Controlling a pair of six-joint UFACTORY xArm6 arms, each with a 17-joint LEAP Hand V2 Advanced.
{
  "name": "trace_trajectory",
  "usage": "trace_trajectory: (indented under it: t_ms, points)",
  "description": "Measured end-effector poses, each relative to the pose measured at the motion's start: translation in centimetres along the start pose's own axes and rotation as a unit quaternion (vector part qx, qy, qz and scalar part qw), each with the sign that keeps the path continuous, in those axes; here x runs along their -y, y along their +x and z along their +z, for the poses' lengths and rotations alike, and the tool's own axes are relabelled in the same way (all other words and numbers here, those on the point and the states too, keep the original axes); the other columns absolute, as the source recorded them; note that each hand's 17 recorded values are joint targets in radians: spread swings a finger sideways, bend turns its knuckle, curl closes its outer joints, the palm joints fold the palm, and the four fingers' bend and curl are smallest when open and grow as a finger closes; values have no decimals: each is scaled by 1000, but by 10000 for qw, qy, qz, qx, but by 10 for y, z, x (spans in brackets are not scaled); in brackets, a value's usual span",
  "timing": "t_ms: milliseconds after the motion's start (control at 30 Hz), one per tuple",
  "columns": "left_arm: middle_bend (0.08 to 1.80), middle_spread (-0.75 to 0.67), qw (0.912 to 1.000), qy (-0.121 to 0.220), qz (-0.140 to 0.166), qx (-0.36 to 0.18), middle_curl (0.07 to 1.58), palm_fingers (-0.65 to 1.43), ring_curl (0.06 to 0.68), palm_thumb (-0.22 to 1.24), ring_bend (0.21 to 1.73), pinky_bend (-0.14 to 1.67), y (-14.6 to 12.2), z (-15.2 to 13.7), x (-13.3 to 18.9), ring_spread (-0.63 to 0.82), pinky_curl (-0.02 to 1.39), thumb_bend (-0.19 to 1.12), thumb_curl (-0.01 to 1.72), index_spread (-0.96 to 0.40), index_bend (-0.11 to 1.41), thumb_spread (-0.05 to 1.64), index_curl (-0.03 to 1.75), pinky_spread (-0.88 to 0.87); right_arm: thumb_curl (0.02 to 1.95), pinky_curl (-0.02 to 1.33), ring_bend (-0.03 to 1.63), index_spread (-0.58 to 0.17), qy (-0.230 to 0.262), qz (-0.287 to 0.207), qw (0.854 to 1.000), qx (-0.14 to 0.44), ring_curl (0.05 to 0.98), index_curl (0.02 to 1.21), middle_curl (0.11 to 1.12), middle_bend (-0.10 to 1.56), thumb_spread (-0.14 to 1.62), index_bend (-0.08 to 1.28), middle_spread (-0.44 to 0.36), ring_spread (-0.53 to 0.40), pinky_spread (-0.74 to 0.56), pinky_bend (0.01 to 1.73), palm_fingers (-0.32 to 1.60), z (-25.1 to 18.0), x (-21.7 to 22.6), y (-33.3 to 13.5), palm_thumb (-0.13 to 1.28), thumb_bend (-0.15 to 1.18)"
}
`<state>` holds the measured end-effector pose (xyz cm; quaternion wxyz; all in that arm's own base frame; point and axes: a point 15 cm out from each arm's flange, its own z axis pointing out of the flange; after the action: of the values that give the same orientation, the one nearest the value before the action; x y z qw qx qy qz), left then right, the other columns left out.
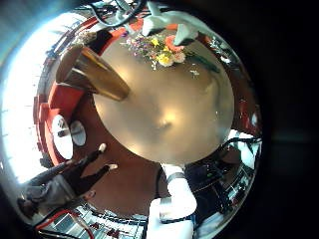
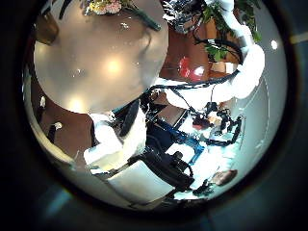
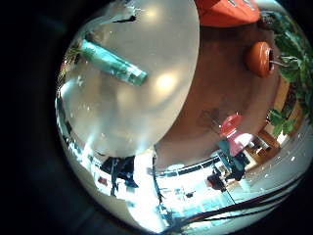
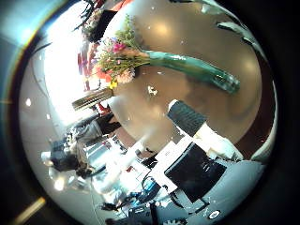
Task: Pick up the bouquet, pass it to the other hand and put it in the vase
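Observation:
The bouquet (image 4: pixel 122 56) lies on the round table (image 4: pixel 202 37), its flower heads toward the vase (image 4: pixel 91 98) and its long wrapped stem (image 4: pixel 192 70) stretched across the tabletop. My right hand (image 4: pixel 192 117) is above it with a straight finger showing and holds nothing. The stem also shows in the right little finger side palm view (image 3: pixel 112 61). In the left little finger side palm view the tall vase (image 1: pixel 95 72) stands near the table's edge, the bouquet (image 1: pixel 159 50) lies beyond it, and a hand (image 1: pixel 159 18) hangs over the flowers. My left hand (image 2: pixel 115 144) is relaxed and holds nothing.
The table's bare top (image 1: pixel 169 110) lies between the vase and the left arm (image 1: pixel 174 204). Low seats (image 3: pixel 259 57) and potted plants (image 2: pixel 226 38) stand on the floor around the table. The table (image 2: pixel 96 58) fills part of the left thumb side palm view.

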<state>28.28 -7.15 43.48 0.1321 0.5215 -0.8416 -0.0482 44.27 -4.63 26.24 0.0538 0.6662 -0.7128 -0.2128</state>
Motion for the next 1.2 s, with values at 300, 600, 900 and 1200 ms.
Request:
trace_trajectory:
  t_ms: [300, 600, 900, 1200]
  points:
    - [184, 361, 10000, 66, -57, -24, 310, 169, 201, 331, 442, 178, -2, 0, -5, 529, 244, -22, 313, -34, 202, 1109, 441, 499, 437, 206, 981, -201, -171, 68, 9998, -41, 391, 307, 480, 453, 1037, 170, -54, -176, -83, 777, 273, 31, 24, -5, 637, -24]
    - [183, 361, 9999, 86, -105, 6, 308, 172, 202, 331, 450, 179, -3, -1, -8, 533, 247, -22, 314, -37, 210, 1109, 440, 498, 442, 181, 951, -181, -307, 256, 9991, -114, 393, 335, 494, 505, 1035, 189, -44, -160, -44, 752, 273, 50, 33, 0, 629, -25]
    - [185, 360, 9999, 82, -118, 3, 307, 173, 201, 331, 450, 178, -1, -1, -8, 533, 247, -22, 314, -36, 213, 1109, 441, 498, 443, 164, 919, -179, -461, 373, 9982, -83, 395, 369, 497, 508, 1033, 192, -54, -158, -17, 721, 269, 74, 45, 12, 632, -25]
    - [185, 360, 9999, 66, -141, 1, 307, 173, 201, 333, 450, 178, -3, 0, -7, 533, 247, -20, 315, -35, 213, 1110, 441, 498, 442, 152, 937, -185, -514, 385, 9979, -110, 407, 383, 511, 530, 1029, 183, -79, -179, -33, 727, 324, 80, 47, 15, 640, -24]
